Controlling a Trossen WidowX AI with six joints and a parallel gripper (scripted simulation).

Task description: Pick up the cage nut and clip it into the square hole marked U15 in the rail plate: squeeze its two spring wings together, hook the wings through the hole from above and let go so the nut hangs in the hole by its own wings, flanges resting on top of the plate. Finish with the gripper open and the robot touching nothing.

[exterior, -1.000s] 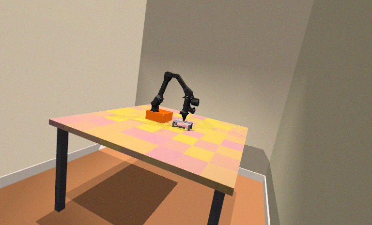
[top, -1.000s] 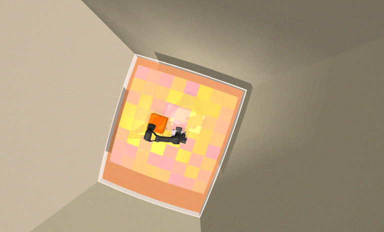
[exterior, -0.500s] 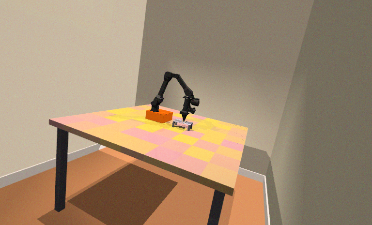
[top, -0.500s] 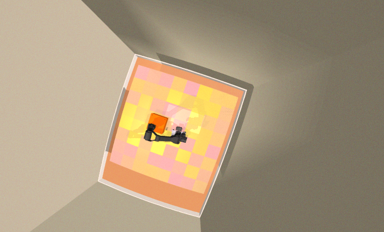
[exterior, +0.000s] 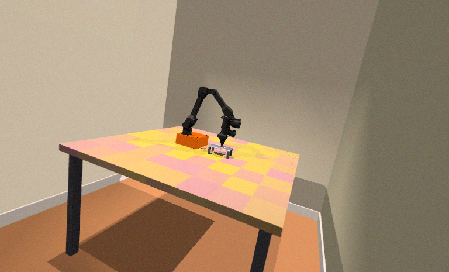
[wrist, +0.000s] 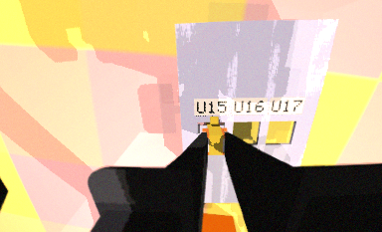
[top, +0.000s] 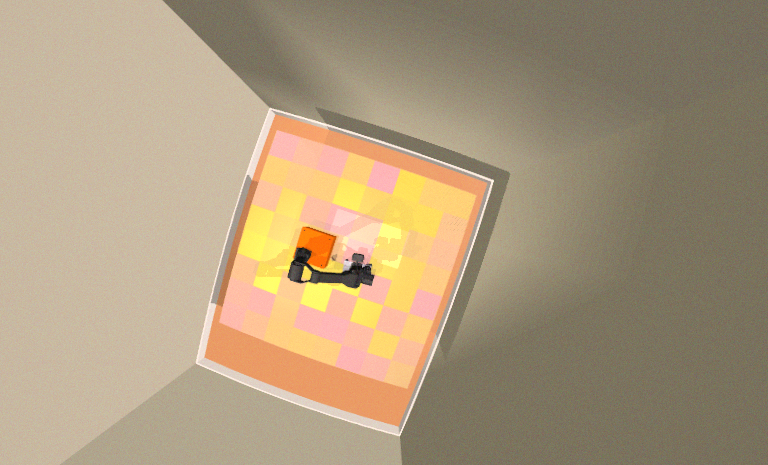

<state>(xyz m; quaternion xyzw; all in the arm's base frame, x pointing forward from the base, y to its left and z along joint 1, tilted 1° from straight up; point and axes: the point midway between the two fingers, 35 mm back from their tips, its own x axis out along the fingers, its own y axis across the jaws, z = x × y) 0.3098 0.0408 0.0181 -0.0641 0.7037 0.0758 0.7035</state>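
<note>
Hand [exterior: 222, 145] [wrist: 214, 137]: pointing down over the rail plate [exterior: 216, 147] [wrist: 224, 58], its 2 fingers closing on the cage nut [wrist: 215, 133], a small yellow-and-orange piece, and standing nearly together. In the wrist view the nut is showing at the fingertips, over the square hole marked U15 [wrist: 201, 127], covering much of it. Whether the wings are already entering, I cannot tell.

Step in hand, as I am judging it: seating the nut. Good practice would be keeping the squeeze steady, centring both wings within the 4 edges of the hole, then lowering straight down until the flanges are meeting the plate. Only then opening, gently, and lifting straight up. Opening too soon could be leaving 1 wing on the rim; a sideways drift could be tipping the nut towards U16.

Holes: U16 [wrist: 247, 132] and U17 [wrist: 281, 132] are lying to the right of U15 in the wrist view, no nut showing in either. The plate is standing on short legs on the bench [top: 385, 341] [exterior: 205, 163], near the orange block [top: 318, 246] [exterior: 192, 140] under the arm.
</note>
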